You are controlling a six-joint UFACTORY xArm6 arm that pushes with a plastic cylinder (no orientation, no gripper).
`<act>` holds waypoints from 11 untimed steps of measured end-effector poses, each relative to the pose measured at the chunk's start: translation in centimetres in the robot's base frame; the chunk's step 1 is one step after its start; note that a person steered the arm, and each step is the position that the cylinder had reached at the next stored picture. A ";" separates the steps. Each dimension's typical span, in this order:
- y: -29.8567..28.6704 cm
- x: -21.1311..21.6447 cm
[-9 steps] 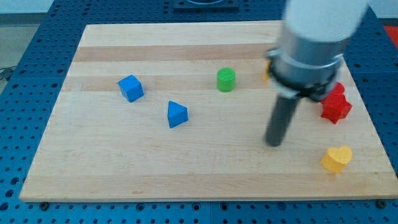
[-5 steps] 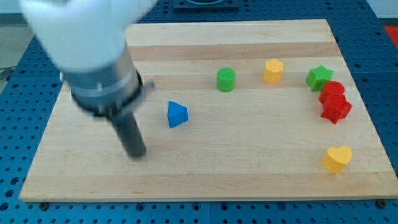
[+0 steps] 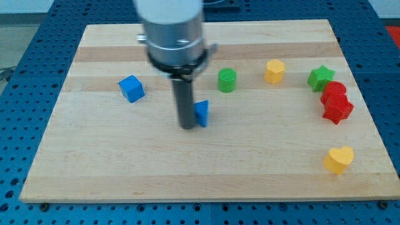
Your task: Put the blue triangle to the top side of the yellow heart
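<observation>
Since the earlier frame my tip (image 3: pixel 188 127) swung right onto the blue triangle's (image 3: pixel 202 113) left side (no claw, just rod), mid-push; next: shove it right, above the yellow heart (image 3: pixel 339 159).

A lab bench; blue perforated table (image 3: pixel 19 75) under wooden board (image 3: pixel 112 162).
</observation>
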State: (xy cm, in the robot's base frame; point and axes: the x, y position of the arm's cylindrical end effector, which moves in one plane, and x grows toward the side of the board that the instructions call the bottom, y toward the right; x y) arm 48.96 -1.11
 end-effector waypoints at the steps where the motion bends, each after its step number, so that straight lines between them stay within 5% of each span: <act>1: 7.2 -0.7; 2: 8.0 -0.5; 4: -4.0 8.5; 5: -7.4 3.2; 6: -5.0 -6.0; 8: -2.0 -5.4; 11: 11.6 -1.8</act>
State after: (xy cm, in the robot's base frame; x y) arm 47.17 10.45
